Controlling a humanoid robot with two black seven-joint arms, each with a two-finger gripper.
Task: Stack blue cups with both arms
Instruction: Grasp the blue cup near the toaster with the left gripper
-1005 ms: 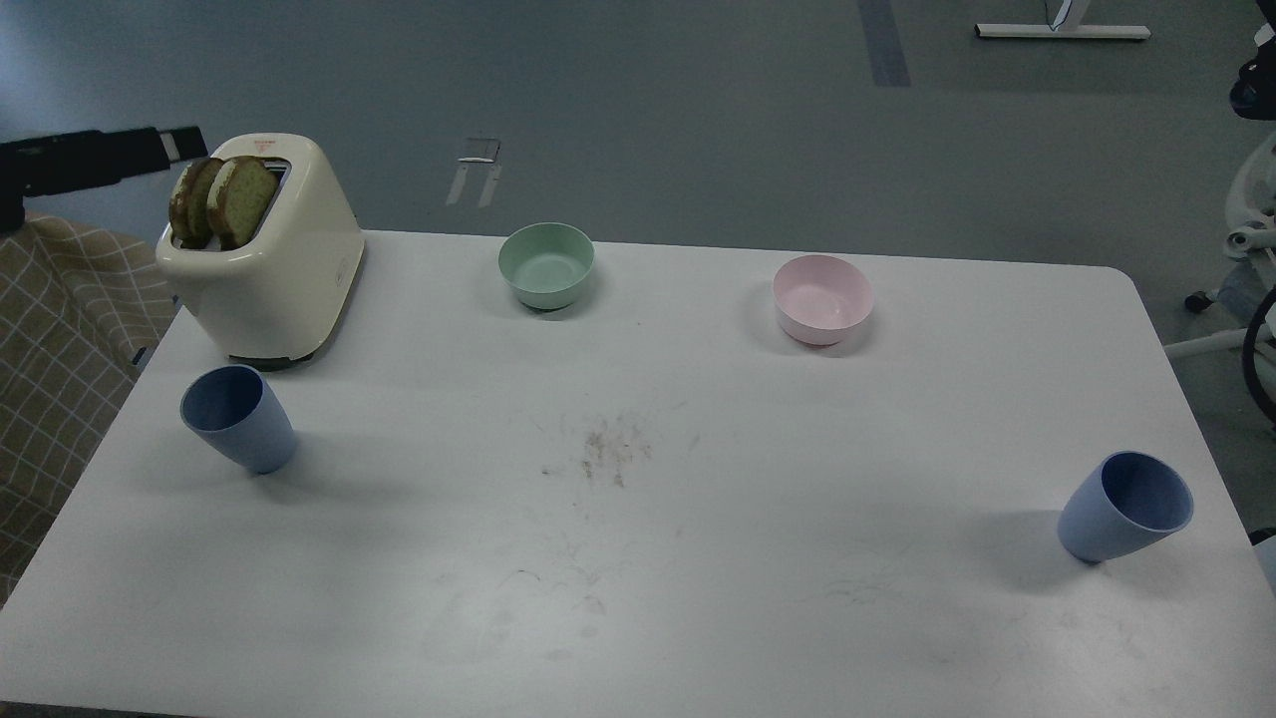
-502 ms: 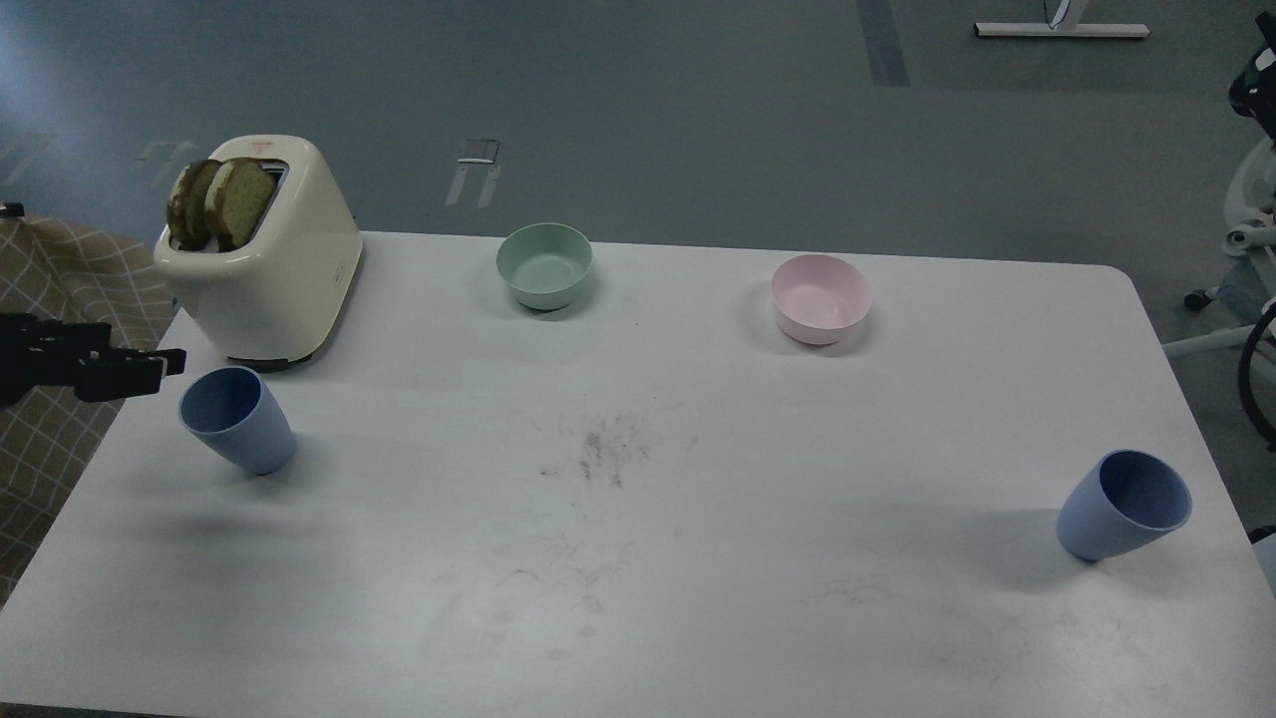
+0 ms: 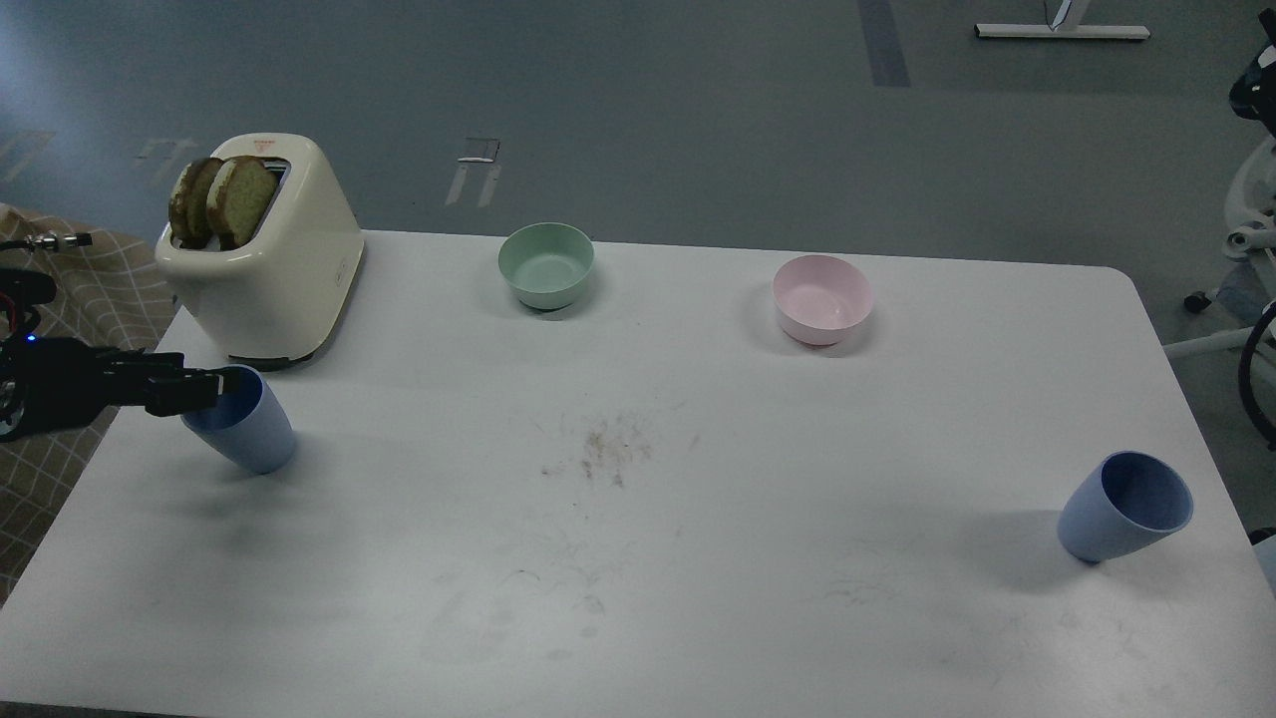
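We are reaching in with our left gripper (image 3: 214, 384) at the rim of the left blue cup (image 3: 244, 429), standing near the toaster (image 3: 264, 264). The fingers are dark and small here; they are spread. The other blue cup (image 3: 1121, 509) is sitting well apart near the table (image 3: 698, 558) edge on the right. These tumblers are looking light, stiff and smooth, so we are judging the rim wall the best hold.
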